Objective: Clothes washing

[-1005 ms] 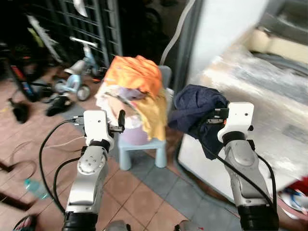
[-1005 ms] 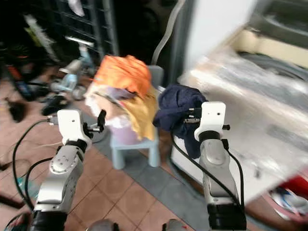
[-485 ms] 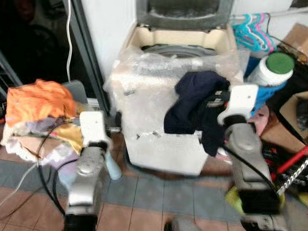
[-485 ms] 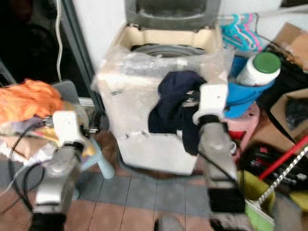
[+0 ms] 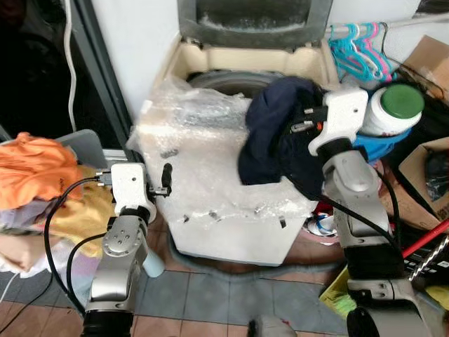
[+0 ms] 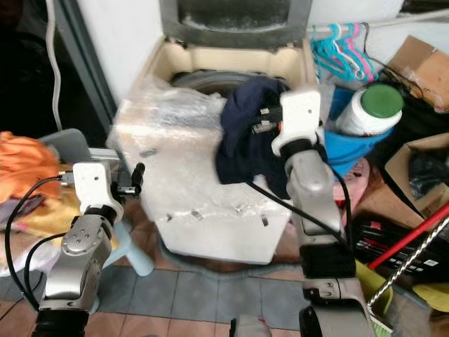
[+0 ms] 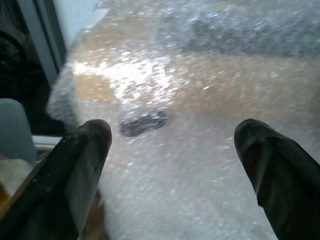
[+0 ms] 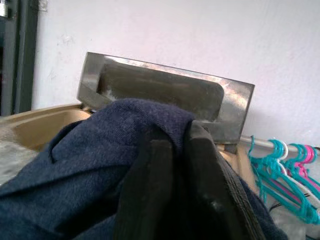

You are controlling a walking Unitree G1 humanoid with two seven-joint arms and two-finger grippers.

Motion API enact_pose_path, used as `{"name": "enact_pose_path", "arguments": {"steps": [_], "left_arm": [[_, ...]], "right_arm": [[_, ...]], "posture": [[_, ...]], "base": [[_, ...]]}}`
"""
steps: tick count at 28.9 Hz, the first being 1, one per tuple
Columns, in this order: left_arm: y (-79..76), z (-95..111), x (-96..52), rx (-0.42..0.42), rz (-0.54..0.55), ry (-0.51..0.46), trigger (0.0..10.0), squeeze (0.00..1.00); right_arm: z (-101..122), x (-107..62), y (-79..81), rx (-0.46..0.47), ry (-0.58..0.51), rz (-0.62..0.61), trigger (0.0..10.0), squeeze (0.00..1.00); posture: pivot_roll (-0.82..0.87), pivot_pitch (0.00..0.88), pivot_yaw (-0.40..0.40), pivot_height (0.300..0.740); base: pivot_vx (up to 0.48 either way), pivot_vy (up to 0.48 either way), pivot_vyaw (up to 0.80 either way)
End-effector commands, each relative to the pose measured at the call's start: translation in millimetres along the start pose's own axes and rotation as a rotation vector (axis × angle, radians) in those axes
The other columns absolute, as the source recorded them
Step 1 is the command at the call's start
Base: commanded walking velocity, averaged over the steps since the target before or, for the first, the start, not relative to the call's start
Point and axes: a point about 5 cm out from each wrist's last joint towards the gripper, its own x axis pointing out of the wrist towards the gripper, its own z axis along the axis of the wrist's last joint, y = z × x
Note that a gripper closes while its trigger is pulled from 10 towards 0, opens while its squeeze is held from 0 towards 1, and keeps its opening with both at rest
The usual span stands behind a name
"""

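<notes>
Nearest the camera, the left gripper was held low at the front of the washing machine, its fingers spread wide and holding nothing; in its wrist view the bubble-wrapped front of the machine lay just ahead of them. This arm appeared to be parked clear of the work, not engaged in it.

To the robot's left stood a pale blue chair bearing a heap of laundry, orange and yellow pieces uppermost, evidently the stock awaiting washing.

Higher and further in, the right gripper was clamped on a dark blue garment, a fold of cloth pinched between the two fingers with no gap visible. The garment hung in a bunch from the grip, over the right front of the machine's top, its lower part draping onto the plastic wrapping. It was judged to be held raised so as to pass over the rim.

Beyond it, the drum opening stood exposed, with the lid raised against the wall. The garment was not yet over the drum.

At the far right were hangers and a green-capped jar.
</notes>
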Motion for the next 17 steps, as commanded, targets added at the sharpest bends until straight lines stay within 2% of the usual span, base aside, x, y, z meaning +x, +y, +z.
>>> {"name": "enact_pose_path", "arguments": {"steps": [1, 3, 6, 7, 10, 15, 17], "left_arm": [[14.2, 2.5, -0.1, 0.023, 0.043, -0.003, 10.0, 0.0], [14.3, 2.3, 0.4, 0.022, 0.047, -0.001, 10.0, 0.0], [14.4, 2.2, 0.7, 0.021, 0.05, 0.0, 10.0, 0.0], [14.1, 2.5, 0.7, 0.03, 0.06, -0.004, 10.0, 0.0], [14.1, 2.5, 0.7, 0.03, 0.06, -0.004, 10.0, 0.0], [12.5, 1.8, -0.4, 0.026, 0.073, -0.005, 10.0, 0.0], [12.1, 1.6, -0.5, 0.023, 0.073, -0.003, 10.0, 0.0]], "right_arm": [[25.6, 14.9, 8.4, 0.007, -0.106, 0.051, 10.0, 0.0], [37.1, 27.1, 5.2, 0.005, -0.141, 0.08, 10.0, 0.0], [43.0, 32.9, 3.9, 0.003, -0.157, 0.093, 10.0, 0.0], [58.2, 45.2, 6.5, -0.023, -0.208, 0.155, 10.0, 0.0], [58.2, 45.2, 6.5, -0.023, -0.208, 0.155, 10.0, 0.0], [65.9, 55.0, 17.8, -0.029, -0.237, 0.247, 10.0, 0.0], [64.4, 59.2, 17.1, -0.047, -0.22, 0.234, 10.0, 0.0]], "posture": [[-0.02, 0.0, 0.026, 0.74], [-0.02, 0.0, 0.023, 0.74], [-0.02, 0.0, 0.023, 0.74], [-0.02, 0.0, 0.017, 0.74], [-0.02, 0.0, 0.017, 0.74], [-0.01, 0.0, 0.01, 0.74], [-0.01, 0.0, 0.009, 0.74]], "base": [[0.401, 0.262, 0.0], [0.403, 0.261, 0.0], [0.394, 0.272, 0.0], [0.0, 0.0, 0.69], [0.0, 0.0, 0.69], [0.0, 0.0, 0.69], [0.0, 0.0, 0.67]]}}
